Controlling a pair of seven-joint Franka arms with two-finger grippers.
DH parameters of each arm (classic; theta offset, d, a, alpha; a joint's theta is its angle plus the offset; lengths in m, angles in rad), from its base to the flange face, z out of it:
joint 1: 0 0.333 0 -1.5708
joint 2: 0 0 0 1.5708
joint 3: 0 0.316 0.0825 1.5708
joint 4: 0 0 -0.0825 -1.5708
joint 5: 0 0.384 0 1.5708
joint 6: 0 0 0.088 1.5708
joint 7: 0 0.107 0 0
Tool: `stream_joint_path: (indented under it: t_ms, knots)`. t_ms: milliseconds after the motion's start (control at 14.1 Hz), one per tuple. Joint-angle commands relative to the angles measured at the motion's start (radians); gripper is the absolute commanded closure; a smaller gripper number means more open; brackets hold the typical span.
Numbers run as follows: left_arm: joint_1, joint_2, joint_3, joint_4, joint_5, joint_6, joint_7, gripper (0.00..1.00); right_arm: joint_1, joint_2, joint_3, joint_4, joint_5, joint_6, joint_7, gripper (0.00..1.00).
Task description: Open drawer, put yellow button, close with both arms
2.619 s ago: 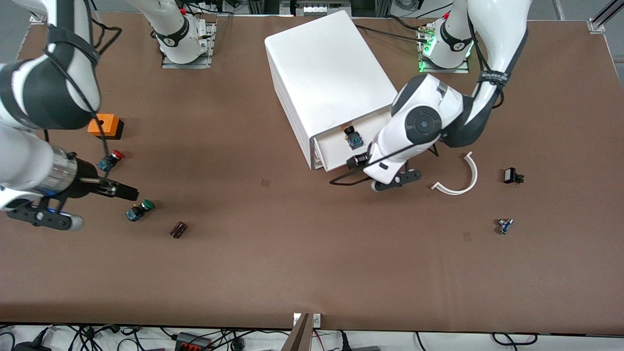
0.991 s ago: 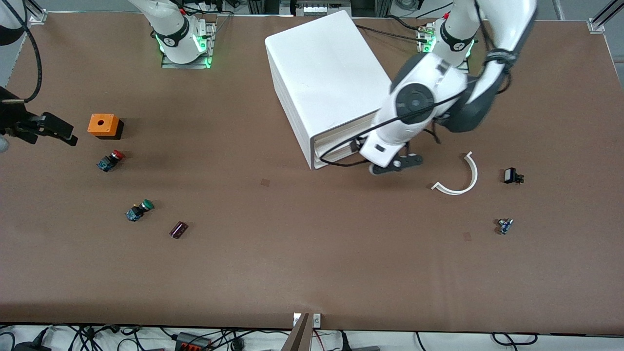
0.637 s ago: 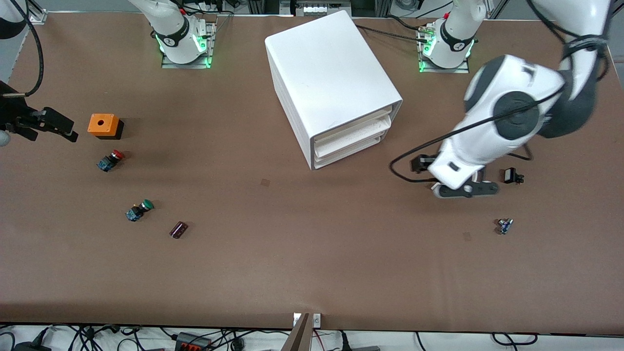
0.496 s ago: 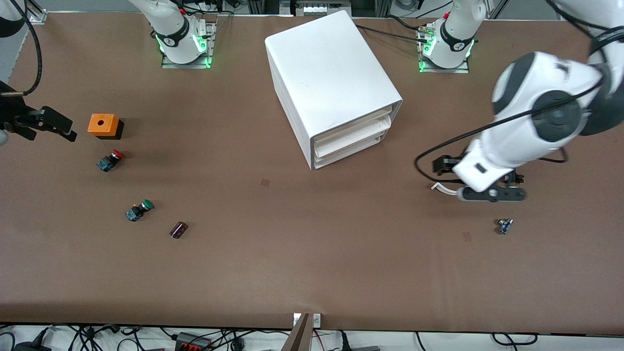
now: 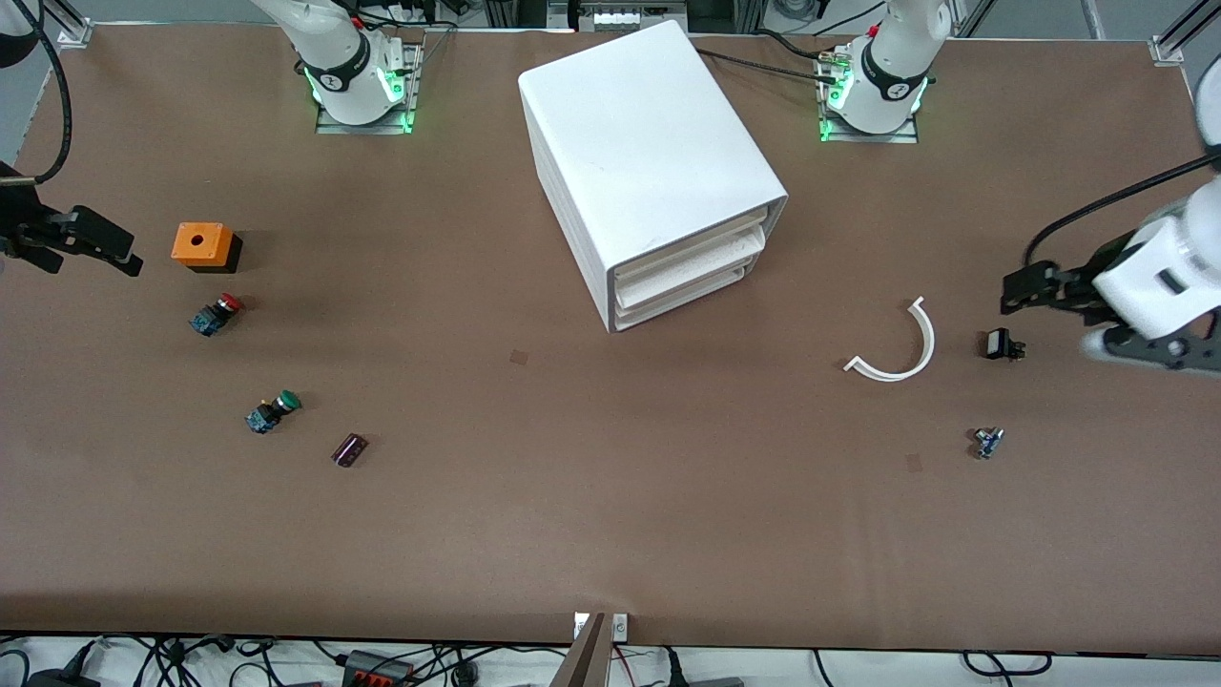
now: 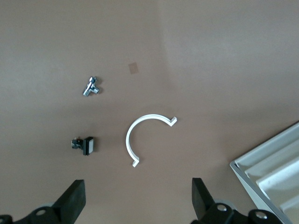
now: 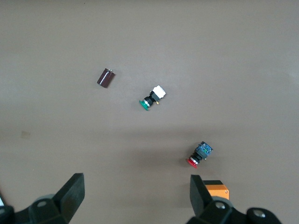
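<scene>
Change: 2.6 s ago the drawer (image 5: 689, 250) stood pulled out with the yellow button lying in it and the left arm in front of it. Now it sits flush with the two lower drawers (image 5: 682, 286), and the left arm has swung away toward its own end of the surface (image 5: 610, 534).
Meaning for the task: judging by this, open, place and close are all done. What remains looks like the arms retiring.
Yellow button: not visible in any current view, presumably shut inside the drawer.
Cabinet (image 5: 649, 143): upper centre of the front view, all three drawer fronts closed, contents hidden.
Left gripper (image 5: 1016, 291): at mid-height on the frame edge by the left arm's end, in the air over bare surface near a small black part (image 5: 1000, 343). Its fingers are spread wide and empty.
Right gripper (image 5: 119, 250): at the frame edge by the right arm's end, beside an orange box (image 5: 202, 245), fingers spread and empty, waiting.
Loose items: a white curved piece (image 5: 926, 327) and a small metal part (image 5: 987, 442) lie toward the left arm's end. The red-capped button (image 5: 215, 313), green-capped button (image 5: 272, 410) and a dark cylinder (image 5: 349, 448) lie toward the right arm's end.
</scene>
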Motion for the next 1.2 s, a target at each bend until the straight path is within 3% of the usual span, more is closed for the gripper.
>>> stream_joint_path:
  t_ms: [0,71,212,708,1133]
  knots:
    - [-0.146,-0.209,0.174,-0.285,-0.037,0.178,0.030,0.00,-0.009,-0.006,0.013,0.003,-0.008,-0.016,-0.012,0.00]
    - [-0.151,-0.268,0.180,-0.377,-0.039,0.270,0.026,0.00,-0.017,-0.004,0.013,0.003,-0.008,-0.017,-0.017,0.00]
    - [-0.163,-0.317,0.196,-0.433,-0.036,0.299,0.029,0.00,-0.021,-0.004,0.015,0.003,-0.005,-0.017,-0.017,0.00]
    - [-0.174,-0.296,0.193,-0.370,-0.034,0.170,0.027,0.00,-0.035,-0.004,0.047,0.004,-0.008,-0.017,-0.012,0.00]
    - [-0.174,-0.294,0.182,-0.352,-0.034,0.156,0.021,0.00,-0.035,-0.009,0.045,0.004,-0.015,-0.042,-0.014,0.00]
